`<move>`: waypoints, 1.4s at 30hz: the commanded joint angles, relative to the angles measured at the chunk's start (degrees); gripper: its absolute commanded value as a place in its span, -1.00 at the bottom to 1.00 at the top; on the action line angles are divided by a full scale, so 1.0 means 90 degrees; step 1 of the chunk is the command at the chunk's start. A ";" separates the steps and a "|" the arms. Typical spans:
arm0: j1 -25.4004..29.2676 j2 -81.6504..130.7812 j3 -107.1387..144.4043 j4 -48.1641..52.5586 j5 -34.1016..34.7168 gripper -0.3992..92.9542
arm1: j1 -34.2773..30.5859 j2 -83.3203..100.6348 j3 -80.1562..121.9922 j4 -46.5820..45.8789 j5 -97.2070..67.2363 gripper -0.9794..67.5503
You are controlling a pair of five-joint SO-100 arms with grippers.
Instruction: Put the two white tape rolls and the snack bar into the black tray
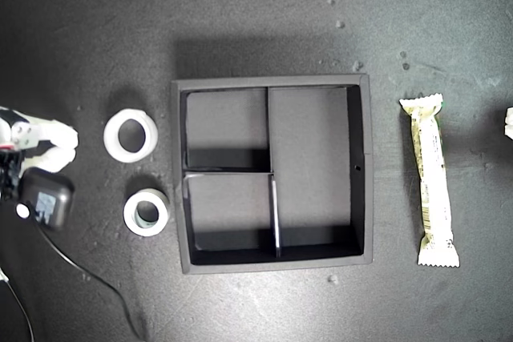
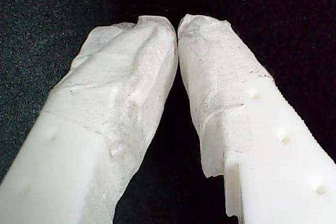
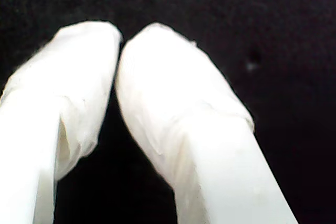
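The snack bar [image 1: 430, 180] is lying lengthwise along the desk's right edge in the exterior view, beside the tray [image 1: 361, 170]; my first gripper [image 2: 176, 23] and my second gripper [image 3: 118, 43] are both pressed together, empty.

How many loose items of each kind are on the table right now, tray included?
White tape rolls: 2 (first tape roll, second tape roll), both outside the tray
Snack bar: 1, outside the tray
Black tray: 1, nothing in it
Total: 4
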 commanded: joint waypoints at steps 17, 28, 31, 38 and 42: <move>0.0479 0.0293 0.0391 -0.0850 -0.0596 -0.99 | 0.0947 -0.0029 0.0078 -0.0537 -0.0186 -0.98; 0.0293 0.0293 0.0088 -0.1475 -0.0762 -0.99 | 0.1377 -0.0029 0.0078 -0.2295 0.1230 -0.98; 0.0195 0.0293 -0.0498 -0.1641 -0.0322 -0.99 | 0.1436 -0.0029 0.0078 -0.2334 0.1875 -0.98; 0.0156 0.0303 -0.1045 -0.2012 0.0977 -0.99 | 0.1533 -0.0020 0.0068 -0.3320 0.0625 -0.98; 0.0244 0.0293 -0.1172 -0.2158 0.1543 -0.93 | 0.1426 -0.0020 -0.0146 -0.3545 -0.0449 -0.98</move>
